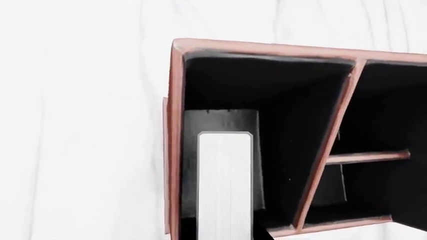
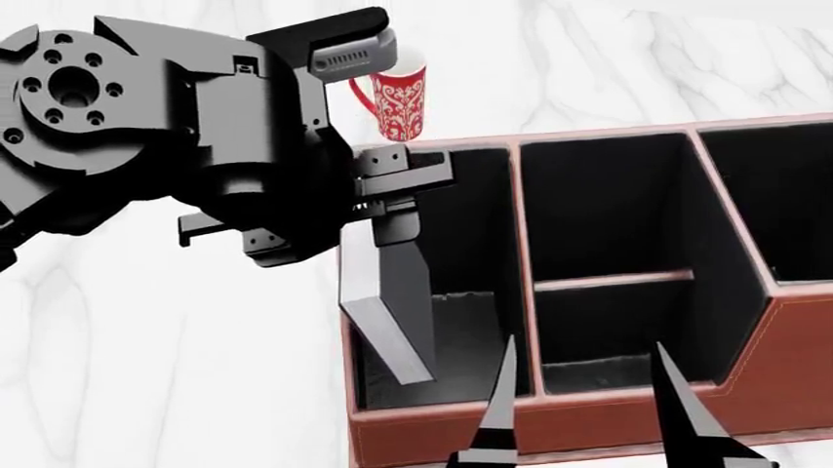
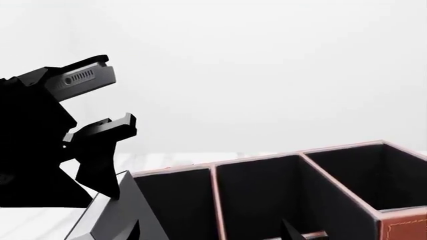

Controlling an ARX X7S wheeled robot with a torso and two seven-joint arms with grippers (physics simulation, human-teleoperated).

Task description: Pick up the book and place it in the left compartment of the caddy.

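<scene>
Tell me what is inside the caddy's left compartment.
The book stands tilted in the left compartment of the caddy, with the left tool shut on its top edge. Grey floor shows beside it. The floor under the book is covered.

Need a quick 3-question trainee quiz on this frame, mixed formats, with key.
1. True or false: the book stands upright in the caddy.
2. Which hand holds the book? A) left hand B) right hand C) neither
3. Fill in: the red mug stands on the table, ______ the caddy, past its far wall.

Key:
1. False: it leans, its lower end inside the left compartment and its top above the rim.
2. A. The left hand is shut on the book's top edge; the right hand hangs open at the caddy's near wall.
3. outside
</scene>
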